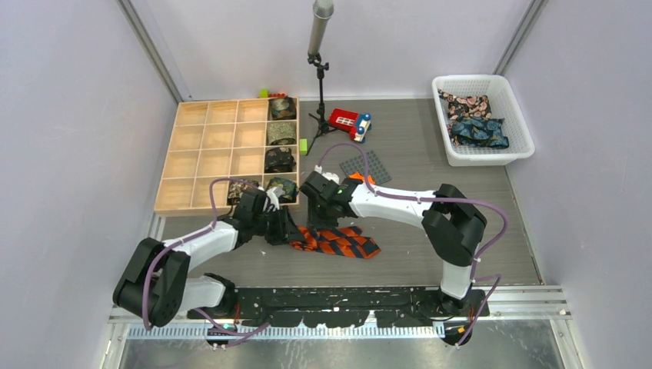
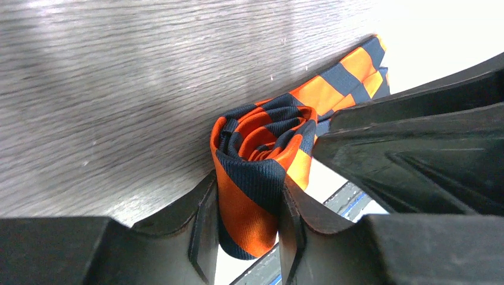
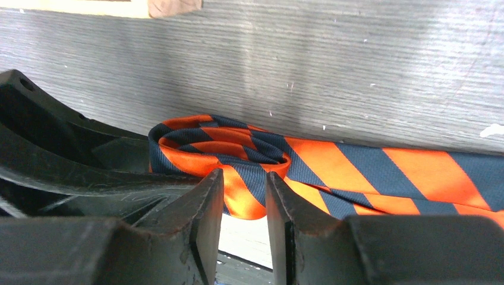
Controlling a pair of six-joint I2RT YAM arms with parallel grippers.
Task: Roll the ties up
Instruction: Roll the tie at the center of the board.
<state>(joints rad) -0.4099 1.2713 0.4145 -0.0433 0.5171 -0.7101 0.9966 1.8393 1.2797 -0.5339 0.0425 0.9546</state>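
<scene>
While the striped tie (image 1: 338,242) is only partly coiled, the job as a whole looks past its middle. Its coiled end sits near the middle of the desk's (image 1: 430,231) near edge, and the unrolled length lies flat, trailing right along that edge. The left pincer (image 2: 246,231) is clenched on the coil, with fabric filling the gap between its fingers. The right pincer (image 3: 243,219) has a fold of the coil's rim between its jaws, but I cannot tell whether it pinches the fold or merely brackets it.

Toward the far left corner, the wooden tray (image 1: 201,146) holds finished rolled ties (image 1: 281,133) down its right column, with what seems another beside the lowest. At the far right corner, the white basket (image 1: 513,115) holds loose ties (image 1: 477,127), so I judge more rolling remains after this one.

Only the top view shows the whole tray and the basket, and there both pincers hide the coil. The left wrist looks into the spiral's open end and shows a few turns. The right wrist also looks into the open end, with the tail running off to the right.
</scene>
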